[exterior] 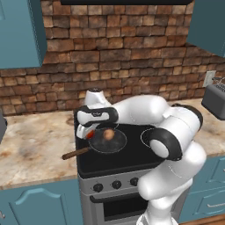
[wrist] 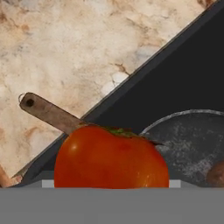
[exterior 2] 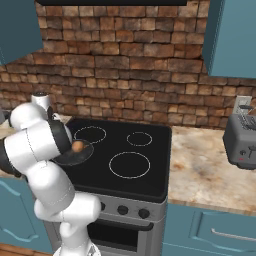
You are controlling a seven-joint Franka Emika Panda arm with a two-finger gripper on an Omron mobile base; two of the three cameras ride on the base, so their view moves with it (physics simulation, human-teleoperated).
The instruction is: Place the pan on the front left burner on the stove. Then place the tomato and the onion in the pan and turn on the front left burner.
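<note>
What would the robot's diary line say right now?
pan: on front left burner | onion: in pan | tomato: held in gripper, above pan's handle side | next: likely drop tomato in pan

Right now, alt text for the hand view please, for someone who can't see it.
A glossy round red tomato with a green stem fills the foreground at the bottom. Behind it, a round dark grey frying pan sits on the black glass stove top, its brown wooden handle reaching over the mottled beige stone counter; a tan-brown onion peeks in at right.
</note>
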